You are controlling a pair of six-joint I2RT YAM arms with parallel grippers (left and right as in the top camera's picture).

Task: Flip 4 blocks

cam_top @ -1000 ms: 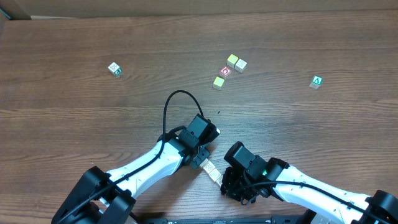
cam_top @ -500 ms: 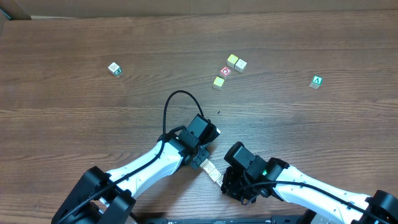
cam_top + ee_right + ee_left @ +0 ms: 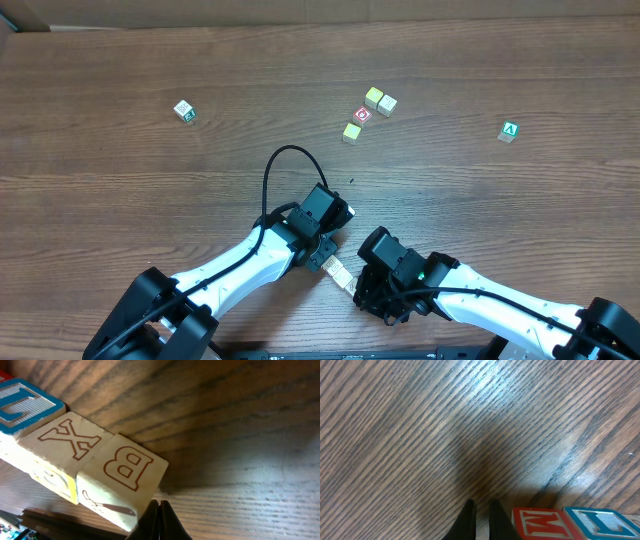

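Pinched shut and empty, the left gripper (image 3: 481, 509) and right gripper (image 3: 159, 506) point tips-down at either end of a lettered row (image 3: 339, 272). Six blocks (image 3: 351, 131) lie well beyond them, four clustered ahead, one far to the left and one to the right. None is near a finger, so all the flips likely remain. The table (image 3: 120, 200) is bare brown wood-grain, and the room is unseen.

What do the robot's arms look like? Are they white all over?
Mostly white! The left arm and the right arm have smooth white tube sections joined by chunky black joints. A black cable loops out of the left one, and a tiny green light glows on the right one. Each arm ends in thin, dark, pointed jaws.
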